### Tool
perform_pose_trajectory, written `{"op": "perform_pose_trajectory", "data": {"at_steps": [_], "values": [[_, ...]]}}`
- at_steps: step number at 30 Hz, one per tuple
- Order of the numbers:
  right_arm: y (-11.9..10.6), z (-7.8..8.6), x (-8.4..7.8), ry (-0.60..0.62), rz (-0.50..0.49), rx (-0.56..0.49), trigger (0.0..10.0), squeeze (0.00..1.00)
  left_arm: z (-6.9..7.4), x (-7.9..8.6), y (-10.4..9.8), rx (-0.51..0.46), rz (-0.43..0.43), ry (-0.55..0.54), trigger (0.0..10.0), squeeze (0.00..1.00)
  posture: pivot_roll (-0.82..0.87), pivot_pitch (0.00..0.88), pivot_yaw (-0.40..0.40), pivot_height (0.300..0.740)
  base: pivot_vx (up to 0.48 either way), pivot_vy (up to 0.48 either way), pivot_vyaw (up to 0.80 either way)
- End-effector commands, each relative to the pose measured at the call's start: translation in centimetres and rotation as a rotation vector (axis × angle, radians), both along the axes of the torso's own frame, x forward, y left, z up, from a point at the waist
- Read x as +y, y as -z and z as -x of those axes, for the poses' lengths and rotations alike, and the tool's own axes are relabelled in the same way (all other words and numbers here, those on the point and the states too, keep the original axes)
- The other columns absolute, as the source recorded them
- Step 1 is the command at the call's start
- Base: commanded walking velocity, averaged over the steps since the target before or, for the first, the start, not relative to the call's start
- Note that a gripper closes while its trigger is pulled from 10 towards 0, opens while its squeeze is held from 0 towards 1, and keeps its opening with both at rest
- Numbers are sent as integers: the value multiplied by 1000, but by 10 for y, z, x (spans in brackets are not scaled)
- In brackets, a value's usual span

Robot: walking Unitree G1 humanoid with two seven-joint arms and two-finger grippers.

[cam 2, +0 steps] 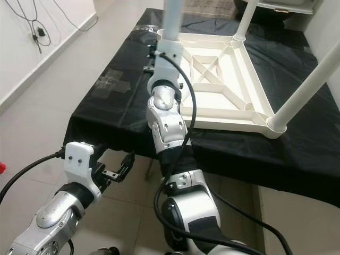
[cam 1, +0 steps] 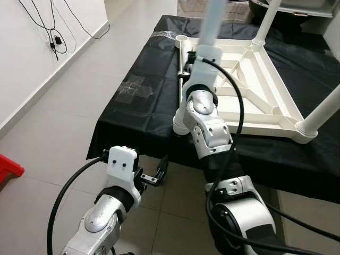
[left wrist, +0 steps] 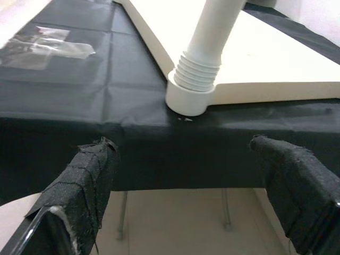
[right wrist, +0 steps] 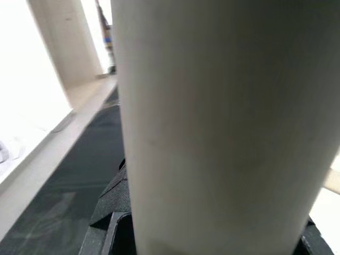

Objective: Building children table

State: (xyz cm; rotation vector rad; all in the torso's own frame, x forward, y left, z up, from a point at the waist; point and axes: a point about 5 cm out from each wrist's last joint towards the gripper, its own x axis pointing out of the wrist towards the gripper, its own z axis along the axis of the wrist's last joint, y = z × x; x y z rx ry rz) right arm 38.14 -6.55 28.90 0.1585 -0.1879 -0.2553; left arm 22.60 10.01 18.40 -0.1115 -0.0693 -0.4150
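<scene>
A robot's right hand (cam 1: pixel 187 62) pinches a white leg (cam 1: pixel 212 24) at the corner socket of the upturned tabletop (cam 1: pixel 255 85) on the black-draped worktop (cam 1: pixel 143 101), apparently needing screwing home, while its left hand (cam 1: pixel 154 176) is spread just off the edge.

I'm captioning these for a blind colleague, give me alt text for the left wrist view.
A white table leg, its threaded end partly screwed into the corner socket of the upturned white tabletop, which rests on a black cloth. The left gripper is open in front of the cloth.

Open left gripper (left wrist: pixel 196 175) faces threaded leg (left wrist: pixel 204 53).
</scene>
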Motion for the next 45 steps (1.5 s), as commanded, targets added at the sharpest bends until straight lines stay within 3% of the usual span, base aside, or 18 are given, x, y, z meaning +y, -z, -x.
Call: {"op": "perform_pose_trajectory", "data": {"at_steps": [1,5,10,14,20,25,29,32,37,41,45], "values": [[51,-3,-19,146,-10,203,10000,0,0,2,4,15,-9,-3,10000,0,107,210,-58,740,0,0,0],[47,3,-12,262,-11,180,10000,0,-1,2,4,14,-8,-7,10000,0,109,214,-58,740,0,0,0],[45,6,-6,275,-4,167,10000,0,-1,2,4,14,-8,-9,10000,0,109,217,-60,740,0,0,0],[44,15,6,387,77,186,10000,0,0,3,5,16,-7,-15,10000,0,105,221,-60,740,0,0,0],[54,21,18,365,77,210,10000,0,-1,4,5,18,-7,-19,10000,0,106,227,-59,740,0,0,0],[66,16,9,371,61,280,10000,0,-1,5,5,19,-8,-24,10000,0,104,229,-60,740,0,0,0],[72,12,-5,418,-16,332,10000,0,-1,4,5,18,-8,-23,10000,0,102,228,-58,740,0,0,0],[73,12,-7,428,-36,345,10000,0,-1,4,5,18,-8,-23,10000,0,102,228,-58,740,0,0,0],[81,6,-11,301,-94,362,10000,0,-3,4,5,16,-7,-23,10000,0,104,233,-61,740,0,0,0],[95,9,-22,377,-83,434,10000,0,-3,7,5,14,-14,-28,10000,0,104,235,-58,740,0,0,0],[103,12,-22,397,-106,478,10000,0,-3,7,5,14,-16,-31,10000,0,105,236,-59,740,0,0,0]]}}
